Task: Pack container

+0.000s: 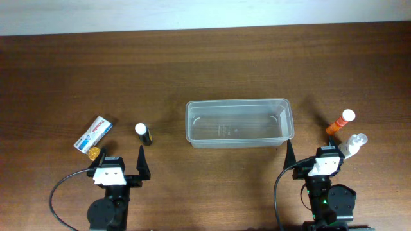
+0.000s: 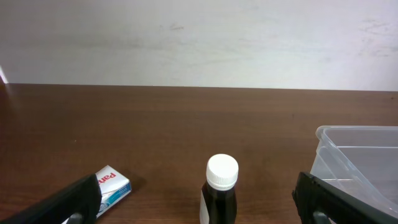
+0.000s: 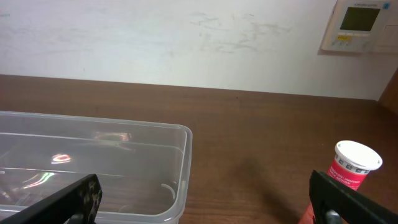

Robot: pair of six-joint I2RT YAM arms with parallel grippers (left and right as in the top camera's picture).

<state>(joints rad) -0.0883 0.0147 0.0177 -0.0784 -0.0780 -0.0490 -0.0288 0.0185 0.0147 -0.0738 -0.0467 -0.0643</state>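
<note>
Container (image 1: 239, 122): empty, at centre of surface (image 1: 64, 77), long axis left-right, between both arms. Left tool (image 1: 121, 165) and right tool (image 1: 316, 160): both gaping, holding nothing. White-capped dark bottle (image 1: 144, 133): upright, just ahead of left tool.

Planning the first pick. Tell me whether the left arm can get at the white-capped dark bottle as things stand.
Probably yes. The dark bottle stands upright straight ahead of the open left tool, with nothing between them; the box and the container sit off to either side.
</note>
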